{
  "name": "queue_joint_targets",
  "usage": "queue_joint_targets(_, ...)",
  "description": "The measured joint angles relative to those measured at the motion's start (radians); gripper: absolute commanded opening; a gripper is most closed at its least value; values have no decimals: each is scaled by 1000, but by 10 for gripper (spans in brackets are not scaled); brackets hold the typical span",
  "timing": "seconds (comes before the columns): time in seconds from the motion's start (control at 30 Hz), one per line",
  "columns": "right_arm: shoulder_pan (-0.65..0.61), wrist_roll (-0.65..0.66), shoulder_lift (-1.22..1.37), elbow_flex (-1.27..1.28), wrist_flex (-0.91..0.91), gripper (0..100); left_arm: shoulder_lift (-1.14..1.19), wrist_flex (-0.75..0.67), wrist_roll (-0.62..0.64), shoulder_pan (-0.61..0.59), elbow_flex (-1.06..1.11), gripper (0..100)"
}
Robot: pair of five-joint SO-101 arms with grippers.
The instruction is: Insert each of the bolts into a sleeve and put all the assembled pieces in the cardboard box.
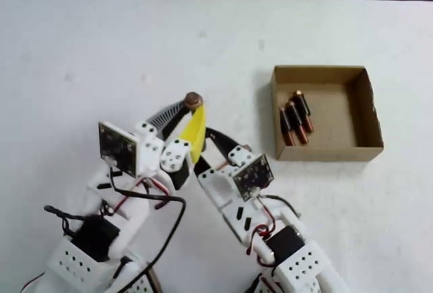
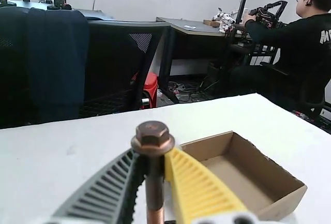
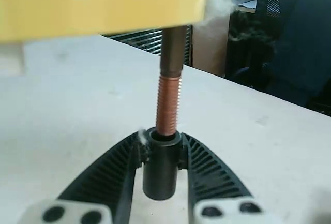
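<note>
Right gripper pinches the sleeve, into whose top the left gripper's clamped bolt dips.

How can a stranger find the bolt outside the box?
Beside the cardboard box on the white table, two arms meet. The bolt stands between the left end effector's grey and yellow fingers. Unlike the three pieces lying in the box, it is upright, head up.
</note>
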Motion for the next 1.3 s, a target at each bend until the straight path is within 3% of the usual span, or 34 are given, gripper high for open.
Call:
queue_joint_targets(0.8, 15, 0, 2, 0, 0, 19, 9, -2, -11, -25, 54, 20)
queue_joint_targets(1.3, 21, 2, 5, 0, 2, 19, -9, -35, -14, 9, 224, 21)
